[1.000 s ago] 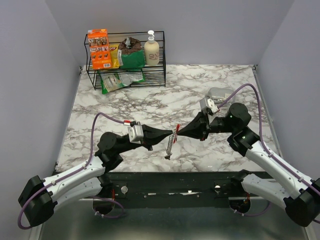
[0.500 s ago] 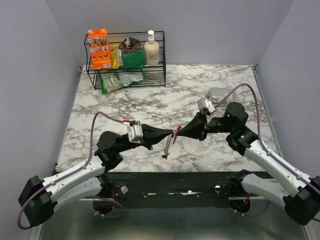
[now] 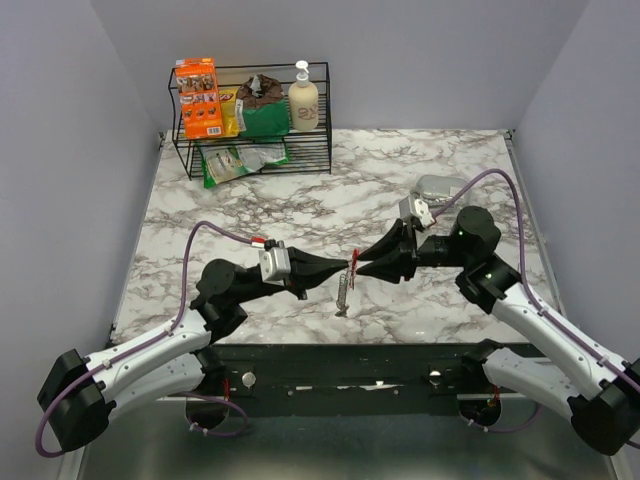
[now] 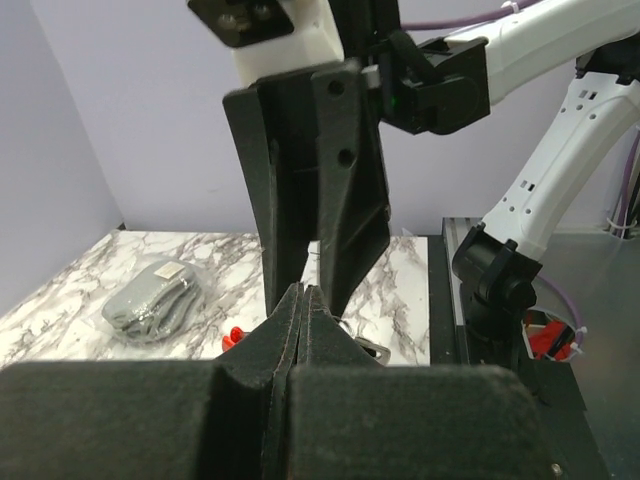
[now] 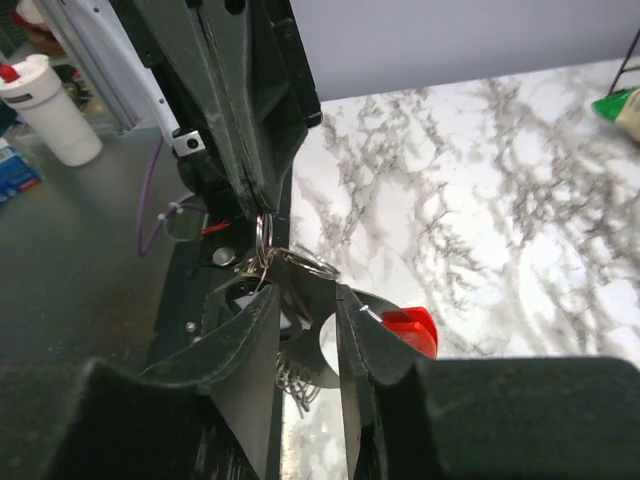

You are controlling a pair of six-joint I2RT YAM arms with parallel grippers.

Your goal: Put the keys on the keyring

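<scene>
The left claw [image 3: 345, 266] is pressed together and pinches the keyring [image 3: 352, 259] by its metal end. The keyring hangs in the air over the table [image 3: 380, 170], well in front of the wire rack [image 3: 315, 150] and a bit to the right of it. The red side is up by the claw tips, and the gray part dangles down. The right claw [image 3: 361, 266] meets the left one tip to tip. Its fingers are spread a little, with shiny metal bits between them. I cannot tell which bit is a key.
</scene>
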